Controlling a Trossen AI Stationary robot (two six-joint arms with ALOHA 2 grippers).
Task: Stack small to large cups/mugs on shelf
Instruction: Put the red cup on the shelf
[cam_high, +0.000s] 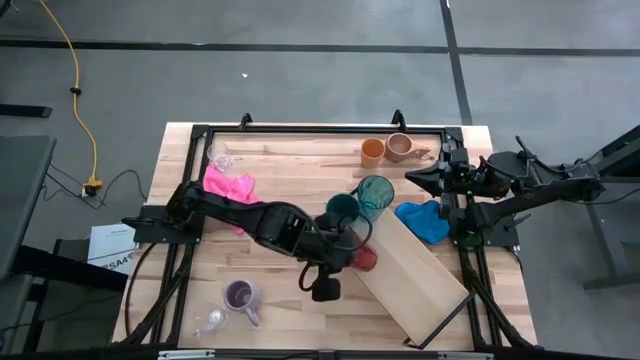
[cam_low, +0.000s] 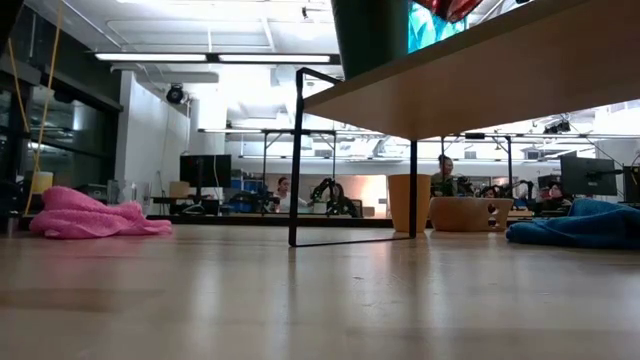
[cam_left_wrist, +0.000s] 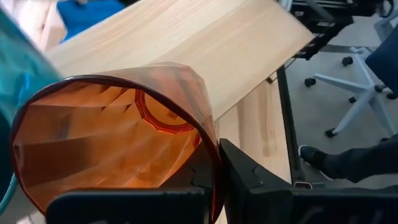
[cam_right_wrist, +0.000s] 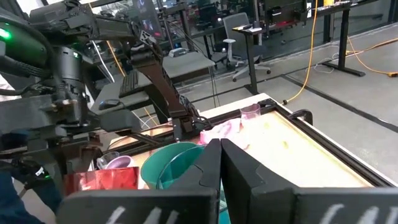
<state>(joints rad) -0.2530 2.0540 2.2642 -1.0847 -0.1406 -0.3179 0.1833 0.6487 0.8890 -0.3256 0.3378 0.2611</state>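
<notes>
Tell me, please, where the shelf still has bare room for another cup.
The shelf is bare from the left gripper and its red cup down to its near end. The far end is crowded: the green cup and teal tumbler stand there.

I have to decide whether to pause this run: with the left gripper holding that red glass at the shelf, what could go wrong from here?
1. The left gripper holds the faceted red translucent glass tipped on its side by its rim; it may slip or land tilted.
2. The dark green cup and tall teal tumbler crowd that end of the long light-wood shelf board; the arm could knock them.

The right gripper waits by the blue cloth.
</notes>
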